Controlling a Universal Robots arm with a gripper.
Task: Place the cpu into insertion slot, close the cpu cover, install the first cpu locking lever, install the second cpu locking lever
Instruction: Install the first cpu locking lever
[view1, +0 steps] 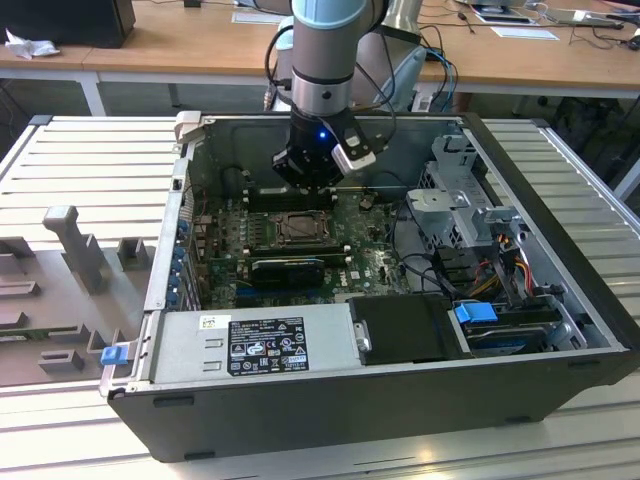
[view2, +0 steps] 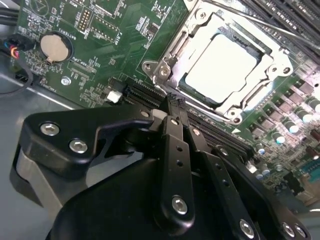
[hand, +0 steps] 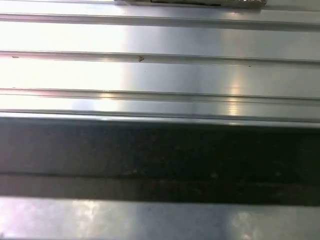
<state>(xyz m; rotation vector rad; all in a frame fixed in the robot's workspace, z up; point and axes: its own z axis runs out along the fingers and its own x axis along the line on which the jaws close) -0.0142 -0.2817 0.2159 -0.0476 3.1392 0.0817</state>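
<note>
In the second wrist view the cpu (view2: 222, 67), a pale square chip, lies flat in the insertion slot (view2: 187, 87) on the green motherboard. The cpu cover (view2: 272, 55), a dull-silver frame, lies down around the chip. A thin metal rod (view2: 260, 24) crosses just beyond the cover. My gripper (view2: 175, 104) hovers beside the socket's near corner, its black fingers (view2: 174, 135) pressed together with nothing between them. In the exterior view the gripper (view1: 308, 185) hangs inside the open computer case, just above the far edge of the insertion slot (view1: 298, 228).
A long black card (view1: 288, 268) sits just in front of the socket. A power supply (view1: 250, 345) and drive bays (view1: 470, 215) fill the case's front and right. A coin battery (view2: 55, 46) sits on the board. The ribbed metal table (hand: 150, 75) surrounds the case.
</note>
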